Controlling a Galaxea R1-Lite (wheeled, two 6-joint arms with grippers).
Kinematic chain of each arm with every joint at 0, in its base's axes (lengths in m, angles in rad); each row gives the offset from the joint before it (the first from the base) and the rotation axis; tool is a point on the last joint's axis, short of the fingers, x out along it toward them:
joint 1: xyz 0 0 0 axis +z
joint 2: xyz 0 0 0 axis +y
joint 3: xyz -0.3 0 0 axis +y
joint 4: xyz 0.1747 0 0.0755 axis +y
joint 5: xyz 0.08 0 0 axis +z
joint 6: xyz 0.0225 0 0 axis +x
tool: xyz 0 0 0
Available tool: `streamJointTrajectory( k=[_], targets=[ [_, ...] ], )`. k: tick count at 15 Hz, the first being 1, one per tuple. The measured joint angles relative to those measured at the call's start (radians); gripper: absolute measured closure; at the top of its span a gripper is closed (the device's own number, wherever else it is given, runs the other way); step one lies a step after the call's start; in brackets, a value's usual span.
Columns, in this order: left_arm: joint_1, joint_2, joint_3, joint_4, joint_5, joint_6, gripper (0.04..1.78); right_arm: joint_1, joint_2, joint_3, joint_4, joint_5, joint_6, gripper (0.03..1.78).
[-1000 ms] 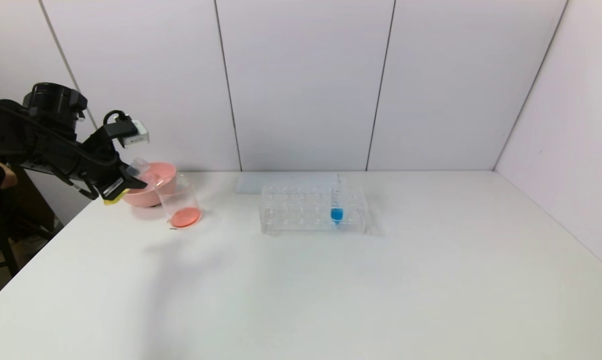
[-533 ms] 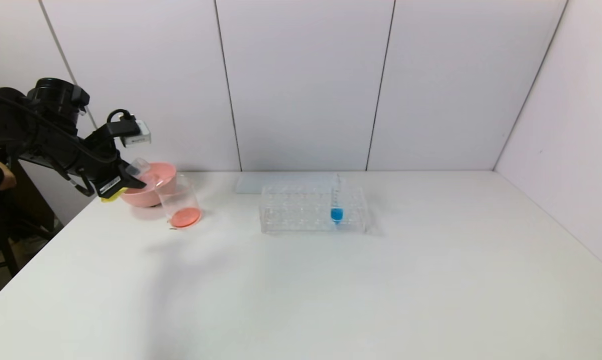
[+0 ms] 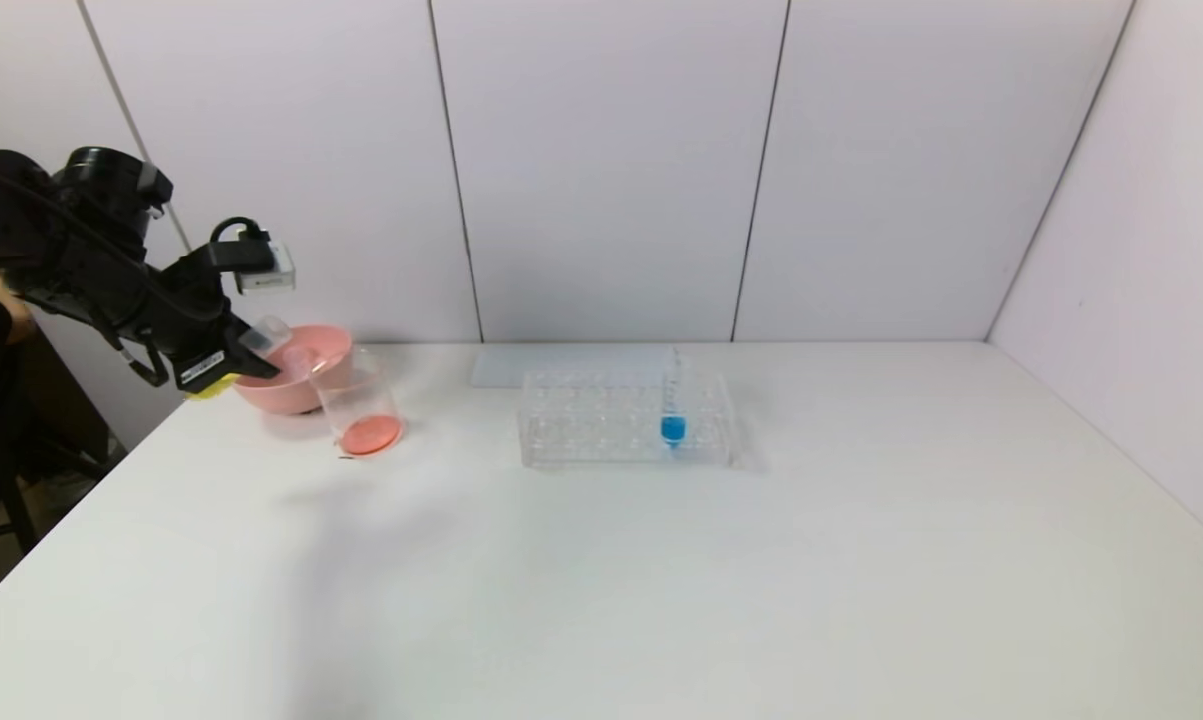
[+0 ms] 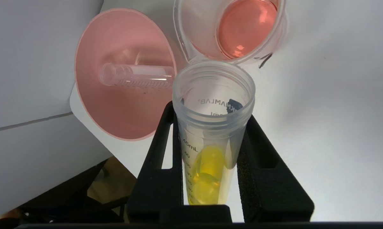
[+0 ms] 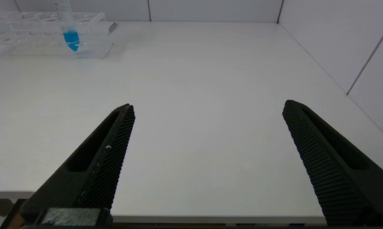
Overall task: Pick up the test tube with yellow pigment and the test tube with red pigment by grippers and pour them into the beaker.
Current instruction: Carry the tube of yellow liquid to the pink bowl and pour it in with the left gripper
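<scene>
My left gripper (image 3: 251, 362) is shut on the test tube with yellow pigment (image 4: 210, 159) and holds it tilted in the air, close to the pink bowl. The tube's open mouth (image 3: 267, 334) points toward the beaker (image 3: 358, 400), and the yellow liquid sits in its bottom end. The beaker (image 4: 239, 28) stands on the table with red-orange liquid in its bottom. No tube with red liquid is in view. An empty clear tube (image 4: 135, 75) lies in the pink bowl (image 4: 121, 114). My right gripper (image 5: 207, 106) is open and empty over the table's front edge.
The pink bowl (image 3: 333, 338) stands against the beaker at the table's far left. A clear tube rack (image 3: 601, 425) at mid-table holds a tube with blue liquid (image 3: 672, 427). The rack (image 5: 35, 31) also shows in the right wrist view.
My left gripper has drawn slightly to the left, away from the beaker, with the yellow tube still in it. Nothing else has moved.
</scene>
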Motion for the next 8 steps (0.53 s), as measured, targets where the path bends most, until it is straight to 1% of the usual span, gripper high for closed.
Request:
streamJointTrajectory(
  k=[2,8],
  targets=[
    [0.004,0.020,-0.046,0.035,0.000,0.041,1.33,0.000,0.000,0.000,0.000,0.000,0.000,0.11],
    [0.005,0.055,-0.090,0.037,0.003,0.099,1.33,0.000,0.000,0.000,0.000,0.000,0.000,0.11]
  ],
)
